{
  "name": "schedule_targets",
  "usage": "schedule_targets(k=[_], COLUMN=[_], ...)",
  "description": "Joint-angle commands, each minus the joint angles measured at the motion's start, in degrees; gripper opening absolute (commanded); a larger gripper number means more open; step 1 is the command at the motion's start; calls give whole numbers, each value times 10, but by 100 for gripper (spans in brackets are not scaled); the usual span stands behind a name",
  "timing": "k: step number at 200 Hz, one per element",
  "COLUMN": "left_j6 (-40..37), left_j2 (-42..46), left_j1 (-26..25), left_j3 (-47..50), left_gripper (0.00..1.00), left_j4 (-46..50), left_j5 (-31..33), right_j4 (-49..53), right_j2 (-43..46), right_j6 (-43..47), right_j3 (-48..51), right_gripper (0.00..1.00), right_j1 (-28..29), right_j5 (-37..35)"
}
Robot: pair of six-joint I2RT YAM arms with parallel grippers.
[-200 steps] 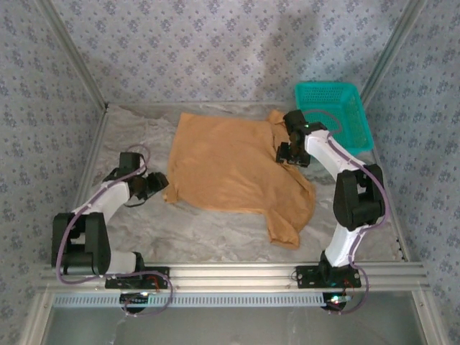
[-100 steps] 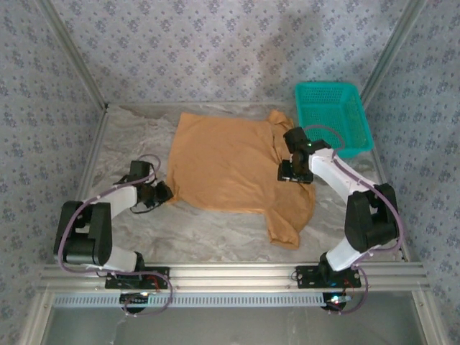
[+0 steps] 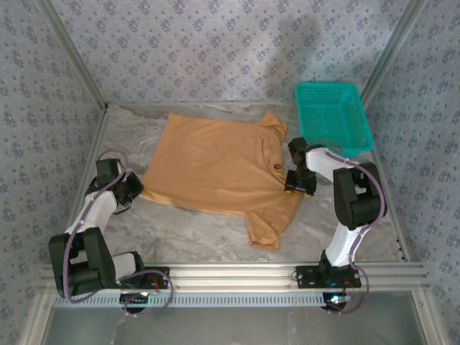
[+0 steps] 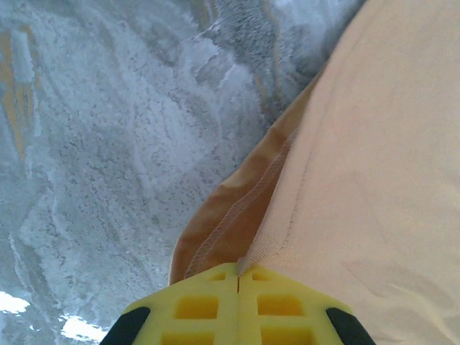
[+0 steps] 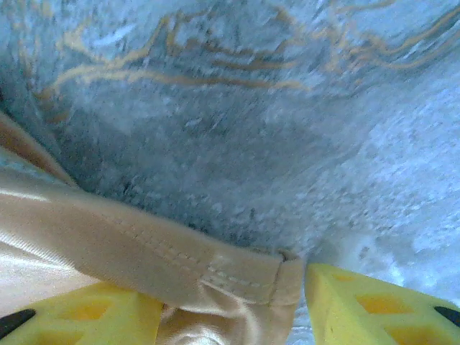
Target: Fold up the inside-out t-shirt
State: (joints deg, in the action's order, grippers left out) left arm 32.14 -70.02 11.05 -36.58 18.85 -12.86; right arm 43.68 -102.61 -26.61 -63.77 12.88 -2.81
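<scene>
Left fingers (image 4: 194, 305) are clenching the t-shirt (image 3: 215, 165) hem, right fingers (image 5: 374, 302) are straddling its edge, unclosed; I reckon pinch, then fold.

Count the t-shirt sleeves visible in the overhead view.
2, both on the t-shirt: one sleeve on the far side by the teal basket, the other sleeve on the near side. Neither is hidden.

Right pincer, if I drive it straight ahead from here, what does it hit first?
Likely the t-shirt hem lying between the open fingers of the right pincer, with the table just behind; depth is unclear.
</scene>
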Motion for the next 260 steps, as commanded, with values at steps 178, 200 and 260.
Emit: schedule_targets(k=[178,200,260], left_j6=[14,11,9], left_j2=[4,14,23], left_j1=[1,7,12], left_j3=[13,9,3], left_gripper=[0,0,0], left_j4=[8,21,29], left_j5=[-1,5,14], right_j4=[13,42,85], right_j2=[-234,-235,-248], right_j6=[-18,0,53], right_j3=[-401,-450,-568], right_gripper=[0,0,0], right_j1=[-1,-4,2], right_j5=[27,-1,-105])
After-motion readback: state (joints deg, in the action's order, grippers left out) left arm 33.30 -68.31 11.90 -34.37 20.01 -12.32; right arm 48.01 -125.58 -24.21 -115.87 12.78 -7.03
